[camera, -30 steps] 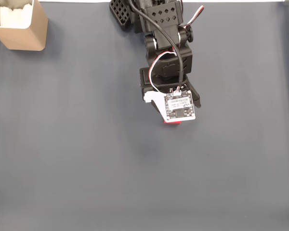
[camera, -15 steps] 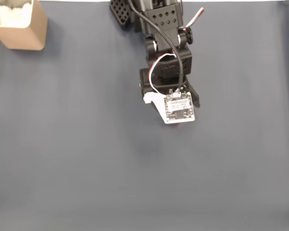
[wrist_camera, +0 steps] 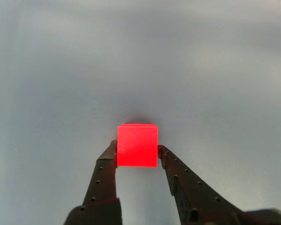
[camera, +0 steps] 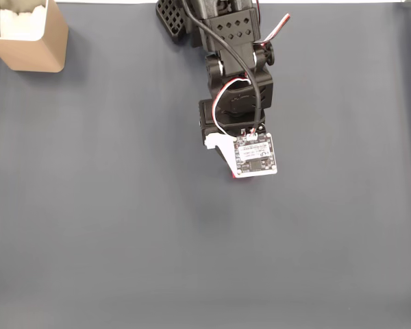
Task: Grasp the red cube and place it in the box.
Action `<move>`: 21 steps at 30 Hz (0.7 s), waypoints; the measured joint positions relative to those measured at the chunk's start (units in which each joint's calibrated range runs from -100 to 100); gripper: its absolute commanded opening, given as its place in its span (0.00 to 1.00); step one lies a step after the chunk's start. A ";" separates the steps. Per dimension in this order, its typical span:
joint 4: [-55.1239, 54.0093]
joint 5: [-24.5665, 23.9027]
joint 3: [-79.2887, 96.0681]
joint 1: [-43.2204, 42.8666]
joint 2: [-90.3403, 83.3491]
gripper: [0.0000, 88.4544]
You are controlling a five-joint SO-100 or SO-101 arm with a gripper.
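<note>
Counter (camera: 96, 226): dark grey-blue matte covering, plain throughout. Box (camera: 29, 38): tan, rounded corners, white inside, at the far left corner in the fixed view, well apart from the arm. Red cube (wrist_camera: 137, 145): mid-counter, directly under the wrist, a red sliver (camera: 234, 176) showing below the circuit board (camera: 255, 155). Gripper (wrist_camera: 137, 152): black fingers (wrist_camera: 104, 171) clamped on the cube's two sides.

Even, soft light; hazy wrist view
</note>
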 measured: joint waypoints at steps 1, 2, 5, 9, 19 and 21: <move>0.00 0.00 -0.09 0.00 0.09 0.13; 0.00 0.00 -0.09 0.00 0.09 0.12; 0.00 0.00 -0.09 0.00 0.09 0.10; 0.00 0.00 -0.09 0.00 0.09 0.07; 0.00 0.00 -0.09 0.00 0.09 0.06; 0.00 0.00 -0.09 0.00 0.09 0.06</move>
